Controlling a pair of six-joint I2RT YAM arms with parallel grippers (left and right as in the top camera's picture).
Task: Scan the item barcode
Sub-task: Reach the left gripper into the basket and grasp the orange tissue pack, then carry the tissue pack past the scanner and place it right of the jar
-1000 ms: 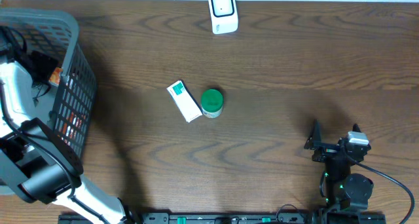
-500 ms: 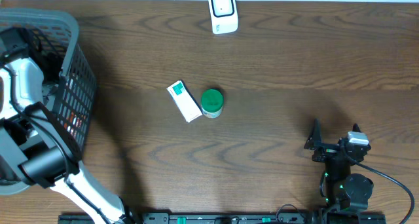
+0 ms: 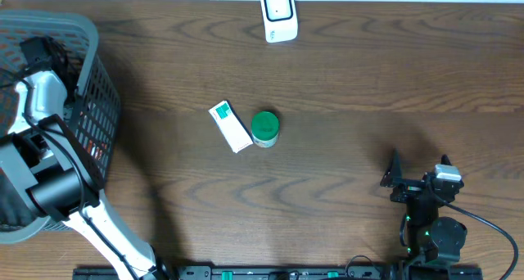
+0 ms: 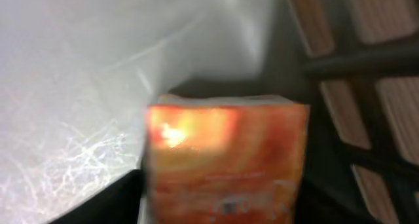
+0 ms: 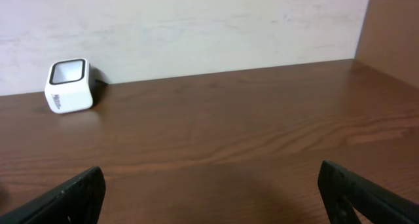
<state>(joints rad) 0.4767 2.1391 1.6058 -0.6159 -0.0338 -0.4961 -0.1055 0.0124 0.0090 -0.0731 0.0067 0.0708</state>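
Two items, a box (image 3: pixel 231 126) and a green jar (image 3: pixel 264 128), are seen mid-table. Left gripper (image 3: pixel 41 55) is placed in the basket (image 3: pixel 94 124), by an orange packet (image 4: pixel 226 162); its fingers are partly open, though whether they are moving cannot be told. Right gripper (image 5: pixel 209 198) is held wide open.

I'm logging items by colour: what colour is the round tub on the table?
The tub is green, clearest in the overhead view.
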